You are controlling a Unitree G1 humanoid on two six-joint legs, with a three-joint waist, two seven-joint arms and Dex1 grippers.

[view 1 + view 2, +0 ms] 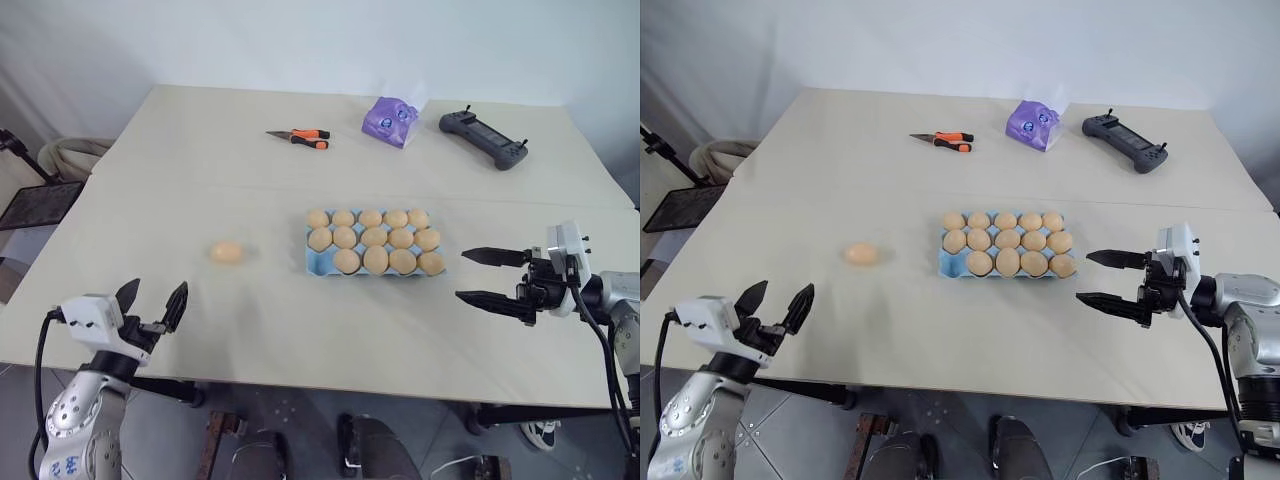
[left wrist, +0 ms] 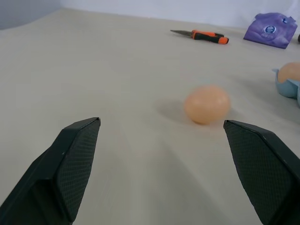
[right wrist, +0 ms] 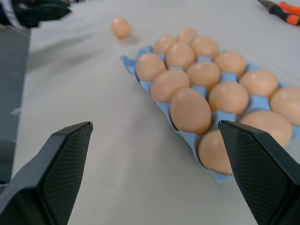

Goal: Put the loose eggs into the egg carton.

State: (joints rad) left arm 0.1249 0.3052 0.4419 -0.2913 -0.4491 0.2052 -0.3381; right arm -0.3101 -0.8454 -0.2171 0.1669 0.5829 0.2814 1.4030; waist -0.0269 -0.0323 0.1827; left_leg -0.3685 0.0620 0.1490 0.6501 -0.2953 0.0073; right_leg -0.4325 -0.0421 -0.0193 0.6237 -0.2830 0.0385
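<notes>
- One loose egg [image 1: 227,252] is left out on the beige table [image 1: 200,180], sitting well to the left of the egg carton [image 1: 312,262], with bare tabletop between them.
- The carton looks basically full. I count about fourteen eggs in the blue tray, so my guess is one cup is free, but I can't pick out which one from these angles.
- The left gripper [image 1: 151,307] is wide open and holding nothing. It hangs near the front left edge of the table.
- Key bit: the egg lies ahead of the left jaws and a touch toward the carton side. In the left wrist view it sits [image 2: 206,104] near the carton-side finger rather than centred in the gap.
- The egg's long axis runs roughly left-right across the table, so pretty much across the line of approach.
- The right gripper [image 1: 490,275] is also fully open and empty, parked just beside the carton's right end, fingers pointing at it.
- The left arm is clearly the nearer one to the stray egg; the right would have to reach over the whole carton.
- It probably needs a small nudge sideways before closing, since a round egg could roll off.
</notes>
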